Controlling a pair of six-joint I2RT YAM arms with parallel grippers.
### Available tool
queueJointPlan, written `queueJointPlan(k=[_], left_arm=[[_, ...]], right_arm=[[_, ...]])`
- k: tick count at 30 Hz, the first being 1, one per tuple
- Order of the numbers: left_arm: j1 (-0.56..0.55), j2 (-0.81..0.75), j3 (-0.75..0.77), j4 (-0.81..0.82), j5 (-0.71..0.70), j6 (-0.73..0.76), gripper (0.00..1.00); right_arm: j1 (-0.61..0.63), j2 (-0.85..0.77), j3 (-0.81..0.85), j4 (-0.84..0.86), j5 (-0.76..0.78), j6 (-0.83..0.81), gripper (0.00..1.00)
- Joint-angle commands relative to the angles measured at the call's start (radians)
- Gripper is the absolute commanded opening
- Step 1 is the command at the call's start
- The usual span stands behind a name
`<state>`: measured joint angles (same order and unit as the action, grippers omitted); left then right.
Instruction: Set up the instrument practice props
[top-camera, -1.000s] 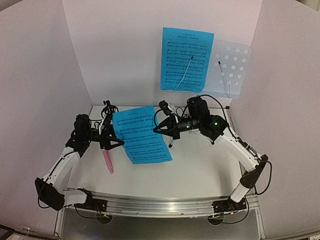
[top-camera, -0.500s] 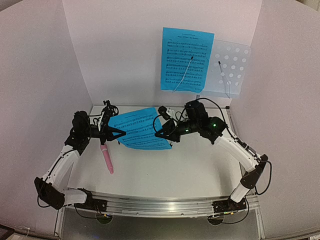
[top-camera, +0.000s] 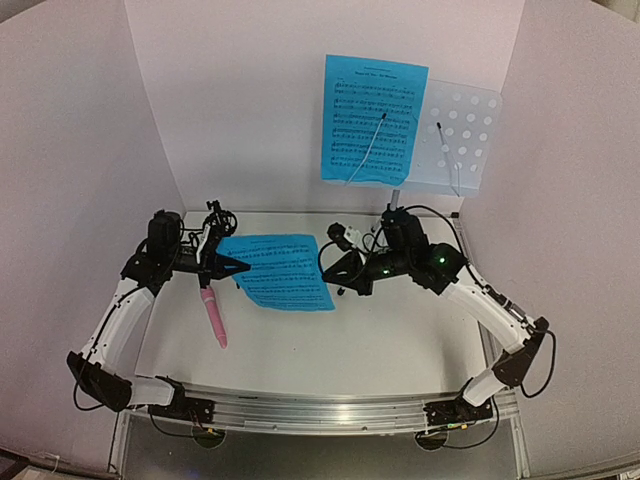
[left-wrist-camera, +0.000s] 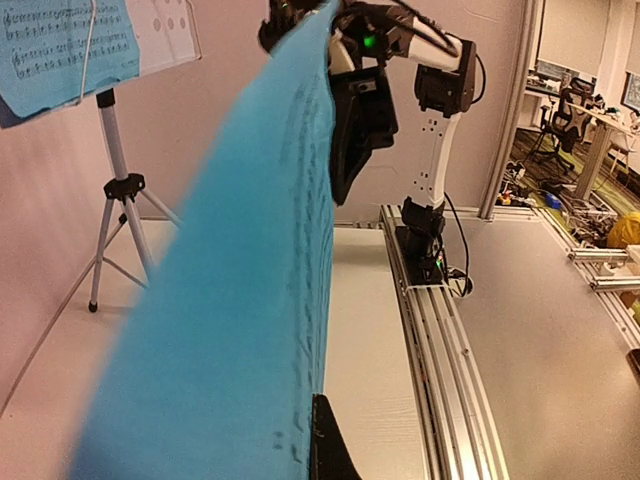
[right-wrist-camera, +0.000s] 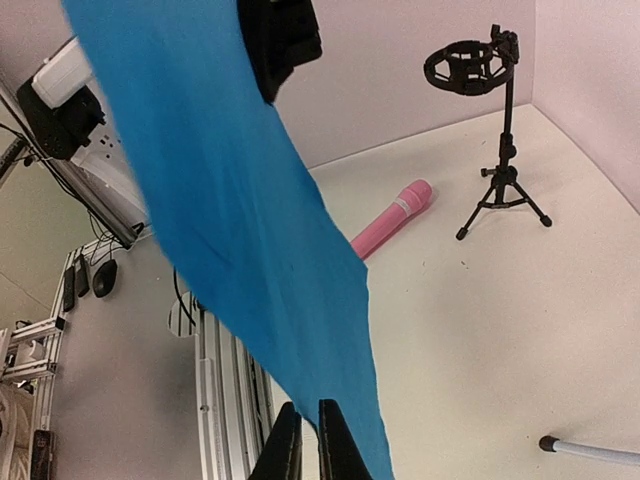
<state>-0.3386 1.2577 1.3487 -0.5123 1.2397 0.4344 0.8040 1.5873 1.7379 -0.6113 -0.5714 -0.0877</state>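
The job looks less than half done. The stand (top-camera: 465, 125) is up on its tripod at the back, and the first page (top-camera: 372, 120) sits on its left half under a wire clip. The right half of the stand is bare, with only its second clip hanging there.

The second page (top-camera: 278, 272) is in the air, low over the table (top-camera: 400, 340), in front of the stand and to its left. It is stretched between the two arms. The left end effector (top-camera: 240, 267) is clamped tight on the edge farther from the stand. The right end effector (right-wrist-camera: 308, 415) has its fingers drawn narrow on the edge nearer the stand. From its wrist view the sheet runs right down to those fingers, so I judge it is pinched there, though the contact itself is hard to make out.

The mic (top-camera: 213, 318) lies flat on the table, well to the left of the stand and nearer the arm bases. The holder (right-wrist-camera: 506, 120) stands upright on its own legs, farther from the stand than the held page, with its ring empty.

What remains, as I read it:
- carry the second page to the stand's bare right half and tuck it under the free clip
- pick up the mic and seat it in the holder's ring
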Motion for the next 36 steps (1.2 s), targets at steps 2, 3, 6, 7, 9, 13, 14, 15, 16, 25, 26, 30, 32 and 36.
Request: queueJointPlan(k=[2, 3, 6, 7, 9, 13, 14, 15, 16, 25, 26, 30, 32, 36], left_arm=[[0.004, 0.009, 0.055, -0.157, -0.076, 0.174, 0.0], [0.004, 0.008, 0.053, -0.141, -0.081, 0.158, 0.0], [0.003, 0.006, 0.052, -0.112, -0.075, 0.129, 0.0], [0.004, 0.005, 0.051, -0.112, -0.067, 0.129, 0.0], [0.003, 0.003, 0.05, -0.112, -0.052, 0.129, 0.0], [0.003, 0.002, 0.051, -0.115, -0.028, 0.125, 0.0], [0.003, 0.001, 0.052, -0.121, -0.02, 0.131, 0.0], [0.003, 0.0, 0.055, -0.138, -0.01, 0.15, 0.0], [0.003, 0.001, 0.058, -0.153, -0.002, 0.168, 0.0], [0.001, 0.009, 0.087, -0.189, 0.027, 0.184, 0.0], [0.001, 0.009, 0.086, -0.181, 0.028, 0.176, 0.0], [0.001, 0.009, 0.076, -0.075, 0.02, 0.056, 0.0], [0.003, 0.008, 0.073, -0.033, 0.006, 0.015, 0.0], [0.004, 0.01, 0.069, -0.024, -0.002, 0.018, 0.0]], right_arm=[[0.007, -0.089, -0.057, 0.071, -0.01, 0.033, 0.01], [0.007, -0.094, -0.068, 0.079, -0.013, 0.043, 0.0], [0.007, -0.104, -0.093, 0.088, 0.005, 0.064, 0.0], [0.008, -0.105, -0.103, 0.088, 0.017, 0.067, 0.06], [0.007, -0.103, -0.117, 0.088, 0.036, 0.062, 0.28], [0.007, -0.076, -0.112, 0.091, 0.083, 0.04, 0.48], [0.007, -0.068, -0.106, 0.092, 0.092, 0.027, 0.53], [0.007, -0.059, -0.098, 0.093, 0.1, 0.014, 0.56], [0.005, -0.05, -0.087, 0.095, 0.107, -0.001, 0.58], [-0.001, 0.073, 0.044, 0.099, 0.048, -0.094, 0.75], [-0.001, 0.082, 0.053, 0.101, 0.03, -0.101, 0.75], [-0.001, 0.108, 0.074, 0.101, -0.051, -0.084, 0.56], [-0.001, 0.092, 0.046, 0.103, -0.063, -0.068, 0.33], [-0.013, 0.02, -0.044, 0.123, -0.041, -0.044, 0.04]])
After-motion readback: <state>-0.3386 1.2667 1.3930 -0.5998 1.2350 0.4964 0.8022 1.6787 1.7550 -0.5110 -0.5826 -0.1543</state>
